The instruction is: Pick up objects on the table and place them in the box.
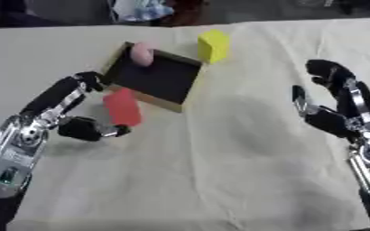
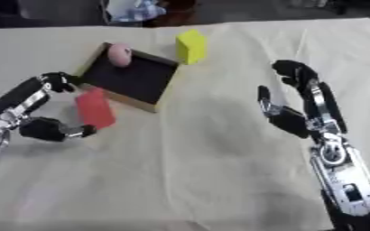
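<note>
Beige cloth covers the tabletop (image 1: 219,171), w/ creases running across it; dark clutter shows along the far edge, too unclear to identify. Box (image 1: 190,92): shallow, dark inside, tan rim, sits far-left of centre, turned at an angle to the view. Pink rounded obj (image 1: 142,54) lies in the box's far corner, against the rim. Yellow block (image 1: 213,45) stands upright on the cloth just beyond the box's far-right corner, close to it; cannot tell if touching. Red block (image 1: 122,107), oblong, tilted, sits just outside the box's near-left wall, between thumb and fingers (image 1: 86,79) of the left hand (image 1: 81,127). Fingers arch over the block's far end, thumb at its near end; hand is open around it, not yet gripping it. The block is resting on the cloth. Left arm comes in from lower left. Right hand (image 2: 295,115) is well apart from all objs, on the right side over bare cloth; fingers apart and bent, tips pointing left, thumb spread to the left, holding nothing. Right arm enters from lower right.
</note>
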